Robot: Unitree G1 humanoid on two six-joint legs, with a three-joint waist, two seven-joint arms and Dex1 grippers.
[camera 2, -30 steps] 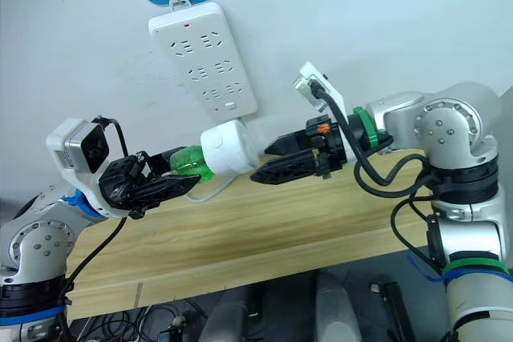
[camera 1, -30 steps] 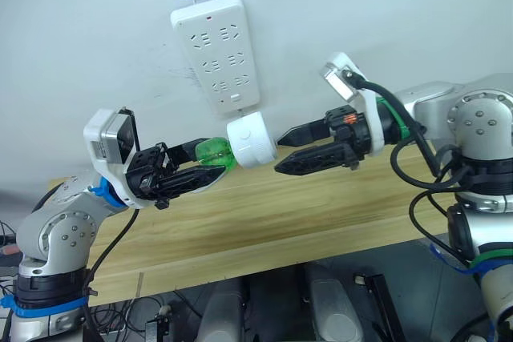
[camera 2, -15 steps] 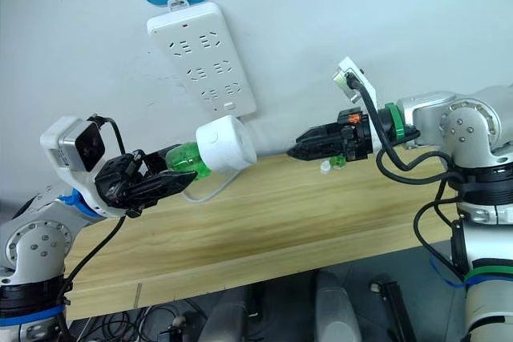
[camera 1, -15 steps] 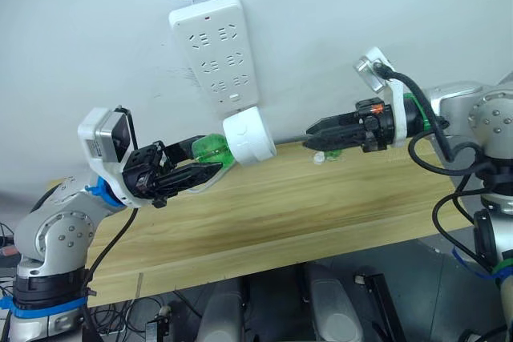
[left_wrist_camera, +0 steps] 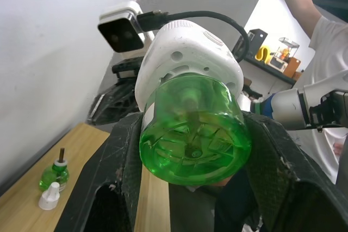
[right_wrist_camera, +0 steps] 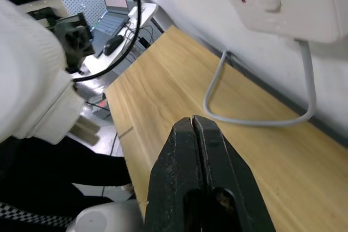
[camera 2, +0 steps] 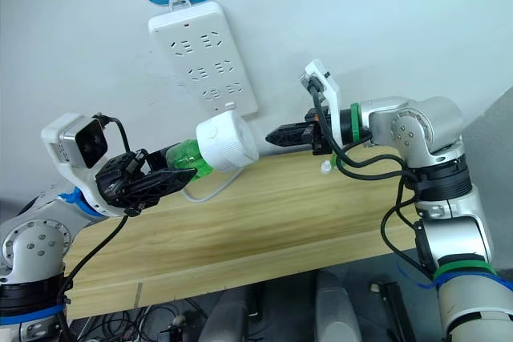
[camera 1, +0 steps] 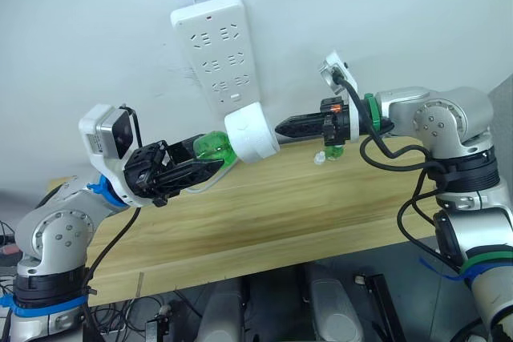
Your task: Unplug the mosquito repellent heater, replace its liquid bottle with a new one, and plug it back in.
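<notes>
Left eye view is showing the mosquito repellent heater (camera 1: 251,134) held in the air, its green bottle (camera 1: 212,150) clamped between the left gripper (camera 1: 196,169)'s fingers. The right gripper (camera 1: 282,127), fingers pressed together and empty, is pointing at the heater from just beside it. I judge the old bottle is still in the heater; next, the heater needs unscrewing from it and fitting with the new bottle from the table.

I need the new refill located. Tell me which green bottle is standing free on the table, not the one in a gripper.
It is the small green bottle on the wooden table, beside a white cap. The other green bottle sits in the heater, held by the left gripper.
</notes>
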